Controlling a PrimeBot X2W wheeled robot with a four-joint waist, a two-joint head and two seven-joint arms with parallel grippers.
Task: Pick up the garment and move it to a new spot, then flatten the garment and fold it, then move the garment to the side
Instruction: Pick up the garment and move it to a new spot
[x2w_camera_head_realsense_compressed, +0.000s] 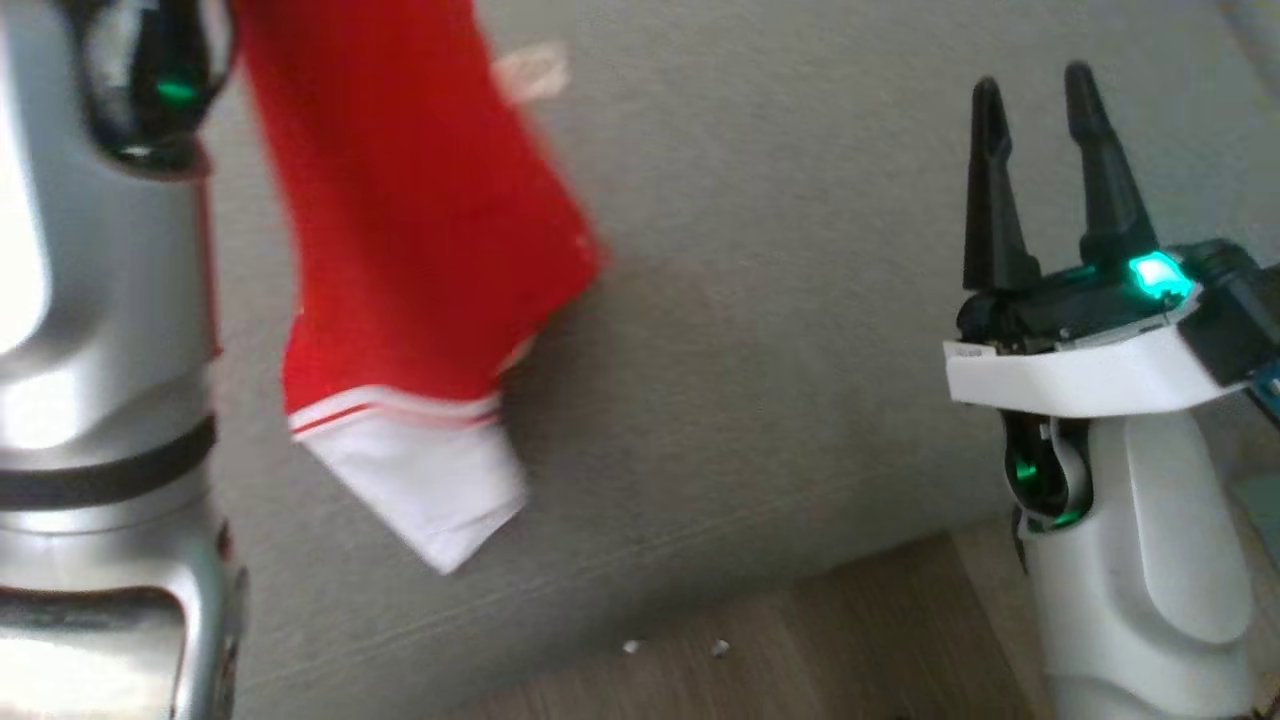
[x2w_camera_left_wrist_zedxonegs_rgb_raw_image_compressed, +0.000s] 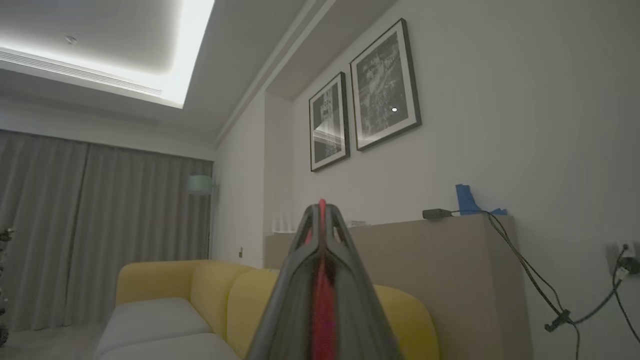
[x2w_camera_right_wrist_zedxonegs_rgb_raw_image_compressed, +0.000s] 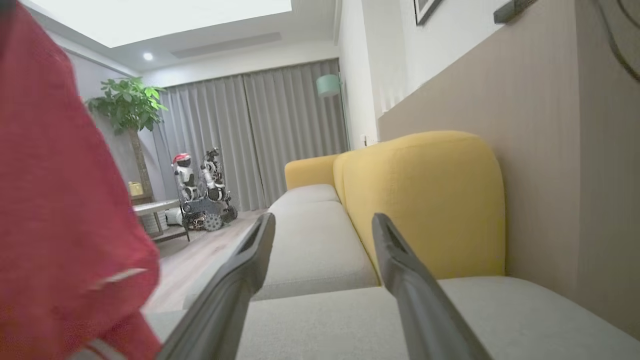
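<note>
The garment is red with a white hem. It hangs in the air at the head view's upper left, its white end lowest, over the grey sofa seat. In the left wrist view my left gripper is shut on a thin strip of the red garment that shows between its fingers. My left forearm stands beside the hanging cloth. My right gripper is open at the right, well apart from the cloth, with nothing between its fingers. Its own view shows the gripper over the seat and the garment at the left.
The sofa has yellow backrests against a wood-coloured ledge with cables on it. The seat's front edge meets a wooden floor. Across the room stand another robot, a potted plant and a low table.
</note>
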